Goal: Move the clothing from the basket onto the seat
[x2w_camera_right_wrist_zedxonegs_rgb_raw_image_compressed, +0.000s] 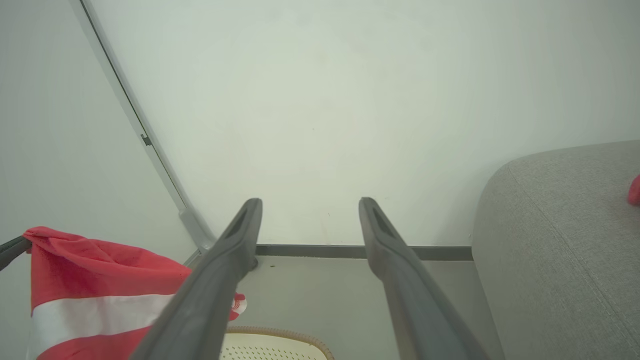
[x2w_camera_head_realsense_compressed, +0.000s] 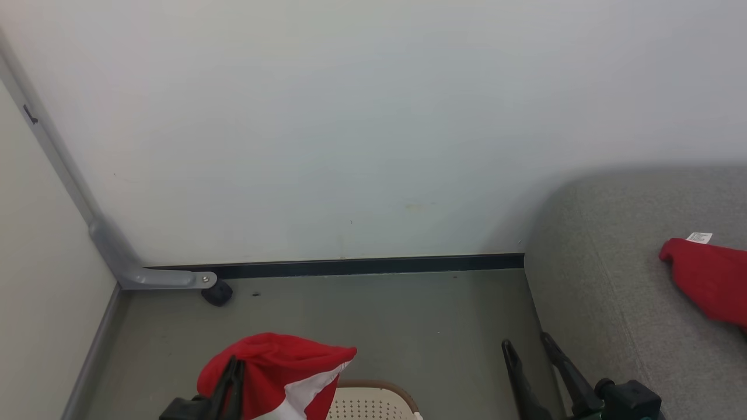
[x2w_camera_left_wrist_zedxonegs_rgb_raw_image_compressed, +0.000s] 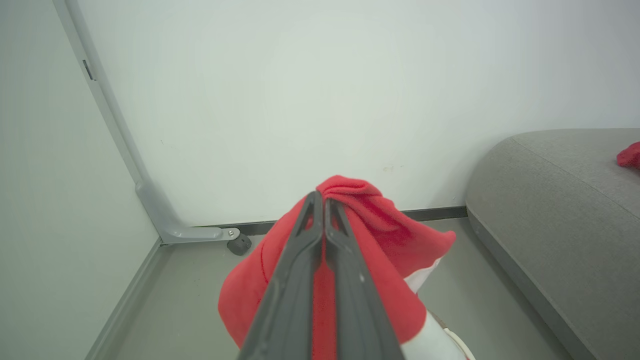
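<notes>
Grey floor (x2w_camera_head_realsense_compressed: 379,315); clothing (x2w_camera_head_realsense_compressed: 286,357) hangs vertically from left tool (x2w_camera_head_realsense_compressed: 235,361).

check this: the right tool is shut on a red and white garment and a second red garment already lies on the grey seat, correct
Not quite. The left tool, not the right, is shut on the red and white garment, as the left wrist view shows; the right tool stands open and empty. A second red garment does lie on the grey seat.

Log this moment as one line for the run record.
left claw: shut on red-and-white garment, hanging over basket | right claw: open, empty | seat: tagged red garment lying on it
</notes>
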Tool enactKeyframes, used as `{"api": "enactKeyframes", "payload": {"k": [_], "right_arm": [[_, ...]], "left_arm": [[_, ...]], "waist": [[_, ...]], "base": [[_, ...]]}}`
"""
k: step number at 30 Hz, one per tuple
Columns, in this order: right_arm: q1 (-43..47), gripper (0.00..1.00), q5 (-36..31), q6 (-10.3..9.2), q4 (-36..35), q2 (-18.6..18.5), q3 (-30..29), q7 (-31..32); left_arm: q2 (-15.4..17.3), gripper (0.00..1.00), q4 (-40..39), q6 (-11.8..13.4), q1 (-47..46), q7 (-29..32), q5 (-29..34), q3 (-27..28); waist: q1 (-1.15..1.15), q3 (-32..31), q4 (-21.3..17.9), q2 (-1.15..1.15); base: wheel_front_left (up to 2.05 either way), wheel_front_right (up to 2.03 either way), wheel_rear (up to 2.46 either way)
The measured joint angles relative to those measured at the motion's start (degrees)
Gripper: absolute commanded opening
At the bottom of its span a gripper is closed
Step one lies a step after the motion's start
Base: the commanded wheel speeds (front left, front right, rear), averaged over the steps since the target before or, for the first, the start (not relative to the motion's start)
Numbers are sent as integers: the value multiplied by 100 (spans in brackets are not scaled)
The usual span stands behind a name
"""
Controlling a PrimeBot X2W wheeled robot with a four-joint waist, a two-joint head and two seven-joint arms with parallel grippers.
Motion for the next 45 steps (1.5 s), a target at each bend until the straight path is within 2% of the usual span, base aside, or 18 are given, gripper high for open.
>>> {"api": "enactKeyframes", "payload": {"k": [20, 32, 45], "right_arm": [[108, 100, -32, 32, -44, -41, 66, 0], [131, 100, -37, 48, -146, -71, 32, 0], [205, 100, -111, 49, -230, -201, 107, 0]], "left_arm": [[-81, 0, -1102, 45, 390, -1, -73, 129], [-118, 0, -1271, -13, 448, 0, -60, 118], [-152, 0, -1270, -112, 440, -1, -2, -49]], "waist": [[0, -2, 10, 0], [0, 69, 96, 0], [0, 66, 360, 0]], "base": [[0, 0, 0], [0, 0, 0], [0, 0, 0]]}}
